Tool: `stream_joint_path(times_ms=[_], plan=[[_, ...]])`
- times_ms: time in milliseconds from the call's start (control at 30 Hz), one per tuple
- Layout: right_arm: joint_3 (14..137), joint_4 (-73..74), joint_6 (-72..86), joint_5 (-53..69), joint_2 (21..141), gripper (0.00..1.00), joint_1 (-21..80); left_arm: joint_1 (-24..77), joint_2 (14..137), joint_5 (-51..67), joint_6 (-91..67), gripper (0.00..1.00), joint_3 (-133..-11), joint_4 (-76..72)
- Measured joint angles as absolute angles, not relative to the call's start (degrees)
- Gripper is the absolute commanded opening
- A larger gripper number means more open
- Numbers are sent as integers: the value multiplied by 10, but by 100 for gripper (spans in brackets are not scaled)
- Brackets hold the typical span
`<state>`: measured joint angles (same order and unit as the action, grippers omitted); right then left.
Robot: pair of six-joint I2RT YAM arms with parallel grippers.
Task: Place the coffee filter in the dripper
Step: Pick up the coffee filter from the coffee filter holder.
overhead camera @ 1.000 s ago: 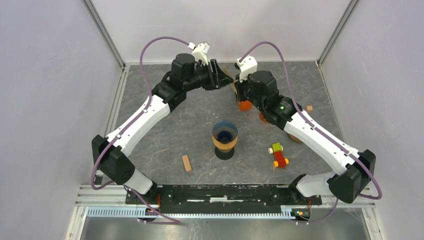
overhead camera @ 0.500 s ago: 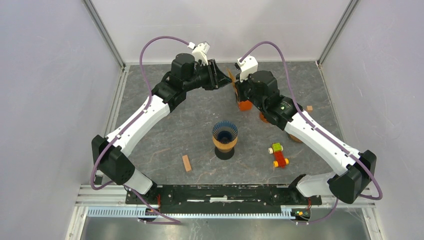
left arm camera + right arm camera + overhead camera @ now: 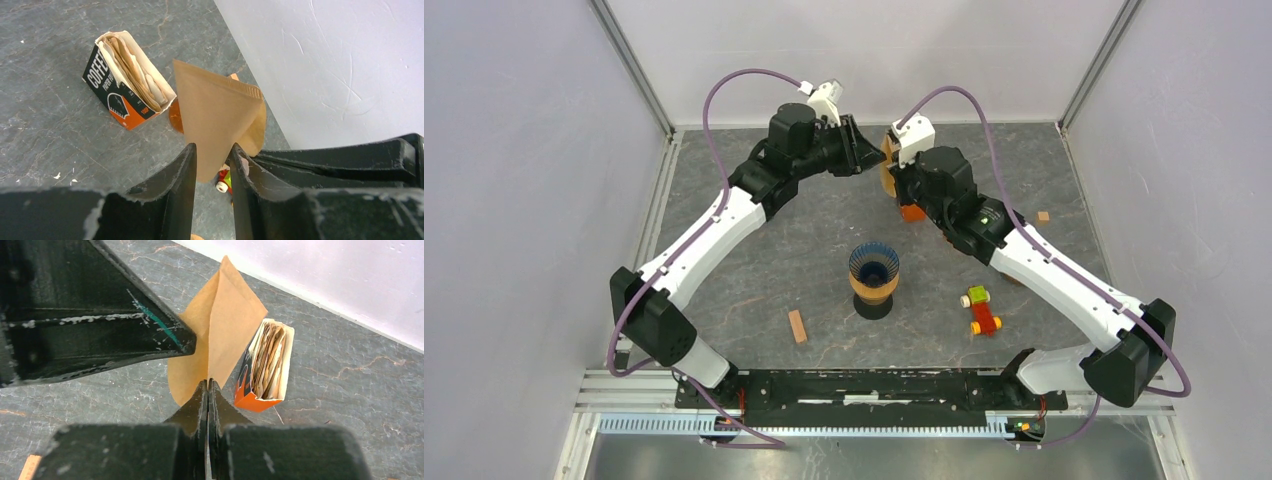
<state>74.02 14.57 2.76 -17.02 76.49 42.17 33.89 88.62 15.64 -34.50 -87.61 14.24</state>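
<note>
— Where's your coffee filter [image 3: 220,115]?
— Held up off the table [image 3: 754,290] at the back, near the open filter box [image 3: 127,82], well apart from the dripper [image 3: 874,268]. Your right gripper [image 3: 208,383] is pinched tight on its edge.
— And your left gripper [image 3: 212,148]?
— It straddles the filter's narrow end; I can't tell whether it grips.

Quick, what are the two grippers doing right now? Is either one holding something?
Left gripper: partly open, one jaw on each side of the coffee filter; cannot tell if it grips.
Right gripper: closed, pinching the coffee filter.
</note>
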Motion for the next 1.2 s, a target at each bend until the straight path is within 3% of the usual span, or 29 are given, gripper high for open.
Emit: stream_joint_path(times_ms=[500, 700, 1200], plan=[[740, 145, 32, -213, 770, 0, 439, 358, 894, 137, -315, 37, -883, 149], [740, 145, 32, -216, 771, 0, 439, 366, 894, 135, -296, 44, -881, 149], [740, 147, 38, -217, 771, 0, 439, 371, 894, 91, -272, 44, -868, 153]])
